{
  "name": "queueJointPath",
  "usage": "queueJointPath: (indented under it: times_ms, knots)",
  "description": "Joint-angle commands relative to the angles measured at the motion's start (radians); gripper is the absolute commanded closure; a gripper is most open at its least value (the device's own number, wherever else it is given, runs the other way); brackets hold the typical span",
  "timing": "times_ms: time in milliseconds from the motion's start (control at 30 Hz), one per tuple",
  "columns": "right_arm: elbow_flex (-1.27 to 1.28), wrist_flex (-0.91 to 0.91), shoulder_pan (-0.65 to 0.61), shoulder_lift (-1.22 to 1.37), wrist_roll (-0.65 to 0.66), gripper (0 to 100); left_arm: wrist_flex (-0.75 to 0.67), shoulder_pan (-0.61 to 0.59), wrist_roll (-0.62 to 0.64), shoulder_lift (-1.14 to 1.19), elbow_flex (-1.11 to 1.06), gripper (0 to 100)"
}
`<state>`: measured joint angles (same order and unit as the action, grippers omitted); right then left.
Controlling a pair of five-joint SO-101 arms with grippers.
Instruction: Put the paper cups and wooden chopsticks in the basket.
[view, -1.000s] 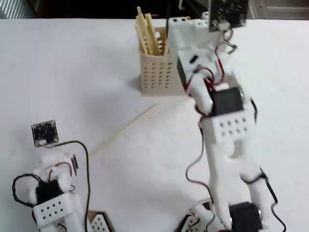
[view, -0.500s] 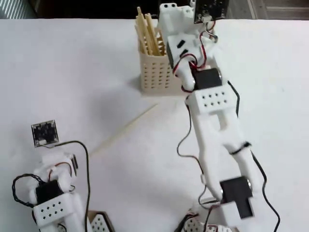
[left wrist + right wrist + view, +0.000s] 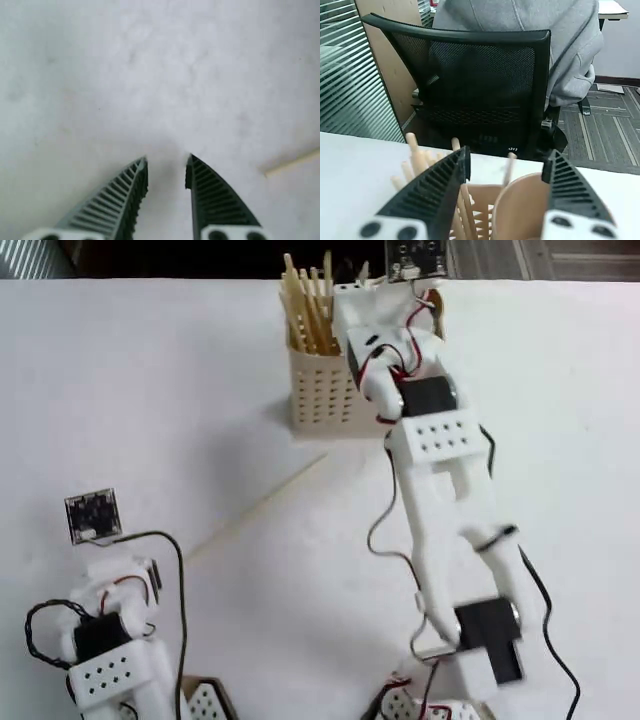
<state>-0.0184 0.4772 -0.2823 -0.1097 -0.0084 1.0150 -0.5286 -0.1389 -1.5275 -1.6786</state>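
Overhead, right gripper [image 3: 509, 152] partly hiding basket [image 3: 322, 390], perhaps a cup [image 3: 520, 210] inside

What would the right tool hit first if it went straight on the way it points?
Probably the paper cup, low in front of the open right tool, next to the basket of chopsticks. Depth is unclear; it could pass above the rim.

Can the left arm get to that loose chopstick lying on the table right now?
Probably yes. The left gripper hovers open over bare table, the chopstick lies flat nearby with nothing between them, and the right arm is away at the basket.
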Motion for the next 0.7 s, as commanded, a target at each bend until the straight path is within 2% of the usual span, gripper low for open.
queueJointPath:
  times_ms: [0, 200, 300, 500, 667]
  knots:
    - [-0.043, 0.182, 0.001, -0.180, 0.000, 75.8, -0.015, 0.010, 0.000, -0.012, 0.009, 86]
    - [-0.031, 0.644, 0.001, -0.351, 0.000, 93.0, -0.015, 0.010, 0.000, -0.012, 0.009, 86]
    - [0.026, 0.756, 0.001, -0.389, 0.000, 98.1, -0.015, 0.010, 0.000, -0.012, 0.009, 86]
    - [0.301, 0.799, 0.004, -0.475, 0.000, 96.8, -0.015, 0.010, 0.000, -0.012, 0.009, 86]
    - [0.572, 0.725, 0.007, -0.572, 0.000, 96.8, -0.015, 0.010, 0.000, -0.012, 0.009, 86]
